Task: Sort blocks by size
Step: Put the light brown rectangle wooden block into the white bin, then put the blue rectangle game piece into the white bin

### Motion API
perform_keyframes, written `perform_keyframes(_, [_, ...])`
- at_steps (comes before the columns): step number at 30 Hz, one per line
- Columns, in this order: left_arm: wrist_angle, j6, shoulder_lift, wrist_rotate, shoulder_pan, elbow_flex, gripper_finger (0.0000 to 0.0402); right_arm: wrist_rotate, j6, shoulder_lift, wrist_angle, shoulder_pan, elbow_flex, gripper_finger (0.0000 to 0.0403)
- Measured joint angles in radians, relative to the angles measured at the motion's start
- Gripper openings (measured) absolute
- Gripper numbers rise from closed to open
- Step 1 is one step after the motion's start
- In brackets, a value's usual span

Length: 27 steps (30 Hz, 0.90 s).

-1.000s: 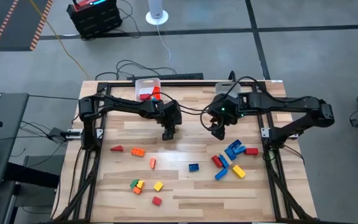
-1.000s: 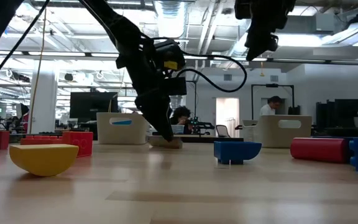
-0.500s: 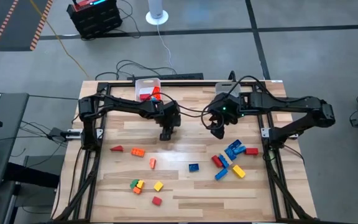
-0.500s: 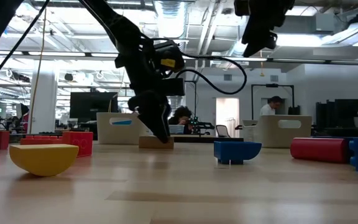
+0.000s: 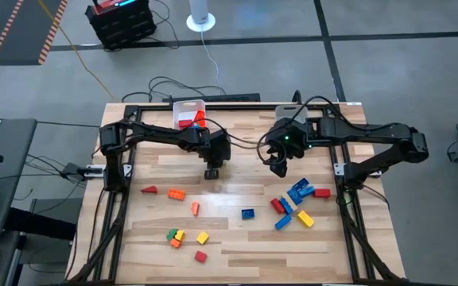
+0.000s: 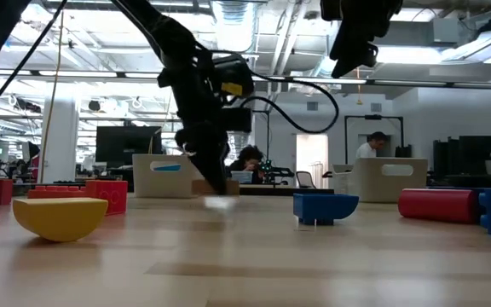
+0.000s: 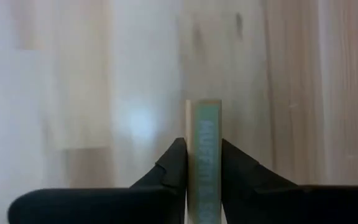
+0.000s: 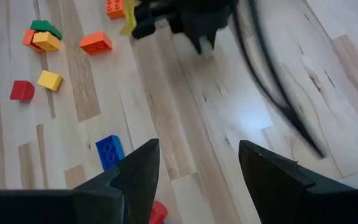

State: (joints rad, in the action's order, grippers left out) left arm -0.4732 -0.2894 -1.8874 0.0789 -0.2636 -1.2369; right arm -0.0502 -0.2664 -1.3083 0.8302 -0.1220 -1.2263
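Left gripper (image 7: 202,163) clamping flat tan block (image 7: 204,149), pale wood-grain table (image 7: 303,93)

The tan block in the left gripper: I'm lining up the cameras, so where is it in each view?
High view: hidden under the left gripper, table centre.
Low view: tan block at the fingertips, left of centre.
Left wrist view: tan block pinched between the fingers, centre.
Right wrist view: not discernible.
Shared landmark: the blue block.

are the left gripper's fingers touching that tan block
Touching. In the left wrist view, the left gripper has both dark fingers pressed flat against the sides of the tan block, with no gap either side.
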Motion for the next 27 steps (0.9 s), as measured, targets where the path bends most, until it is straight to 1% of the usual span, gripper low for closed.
perform_keyframes(4, [0.003, 0.030, 0.102, -0.060, -0.040, -0.011, 0.0051, 0.000, 0.016, 0.006, 0.005, -0.021, 0.000, 0.0248])
perform_keyframes(8, [-0.007, 0.081, 0.227, -0.152, -0.123, -0.011, 0.0051, 0.000, 0.029, 0.023, 0.005, -0.038, 0.000, 0.0248])
perform_keyframes(12, [-0.024, 0.164, 0.307, -0.163, -0.250, 0.014, 0.0051, 0.000, 0.032, 0.026, -0.008, -0.037, 0.000, 0.0248])
perform_keyframes(15, [-0.070, 0.259, 0.310, -0.157, -0.345, 0.069, 0.0052, 0.000, 0.032, 0.027, -0.045, -0.030, 0.010, 0.0248])
perform_keyframes(17, [-0.079, 0.315, 0.308, -0.126, -0.389, 0.109, 0.0075, 0.000, 0.026, 0.026, -0.066, -0.024, 0.021, 0.0248])
perform_keyframes(20, [-0.082, 0.384, 0.310, -0.099, -0.431, 0.129, 0.0145, 0.000, 0.000, 0.026, -0.065, -0.014, 0.022, 0.0248])
perform_keyframes(22, [-0.100, 0.405, 0.310, -0.079, -0.449, 0.117, 0.0192, 0.001, -0.019, 0.027, -0.064, -0.009, 0.022, 0.0248])
perform_keyframes(24, [-0.115, 0.407, 0.310, -0.045, -0.457, 0.090, 0.0229, 0.000, -0.036, 0.026, -0.043, -0.005, 0.022, 0.0248])
perform_keyframes(27, [-0.161, 0.377, 0.311, 0.018, -0.442, 0.039, 0.0263, 0.000, -0.071, 0.026, 0.023, 0.002, 0.022, 0.0248])
